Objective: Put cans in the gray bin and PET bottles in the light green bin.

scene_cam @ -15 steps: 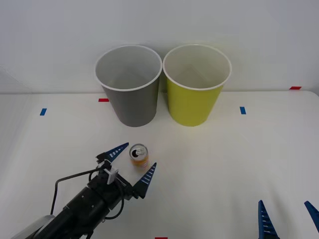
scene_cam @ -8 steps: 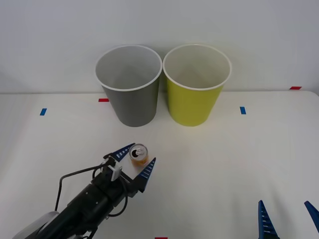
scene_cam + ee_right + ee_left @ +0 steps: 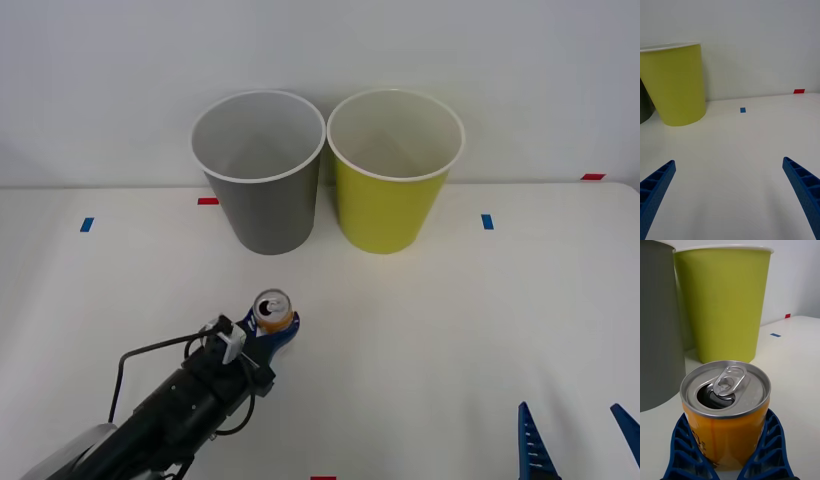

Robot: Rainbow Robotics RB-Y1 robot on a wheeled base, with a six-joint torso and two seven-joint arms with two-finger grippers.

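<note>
At the near right edge of the white table (image 3: 450, 330), the right gripper (image 3: 578, 440) is being kept parked with its blue ribbed fingers (image 3: 657, 187) spread wide and nothing between them. Slightly farther in on the left, the small slim orange-labelled drink can (image 3: 273, 312) with an opened silver top and pull tab is being pinched by the left gripper (image 3: 264, 338); its blue ribbed fingers (image 3: 769, 442) are being pressed against both sides of the can's lower body, as is seen in the left wrist view (image 3: 726, 408). The can is being held upright, in front of the bins and well apart from them, with bare table lying in between.

Beyond the can, the tall tapered dark gray bucket with white inside (image 3: 262, 190) and, just beside it to the right, the yellow-green bucket of the same shape (image 3: 392, 190) are standing upright against the white wall (image 3: 320, 50). Small blue tape marks (image 3: 87, 224) and red tape marks (image 3: 208, 201) are lying on the table around the bins.

Compared with half a second ago, the left fingers, which were being held open on either side of the can, are now being closed on it, and the can's top is appearing at about the same height in the front view. The bins and the right gripper are remaining where they were.
</note>
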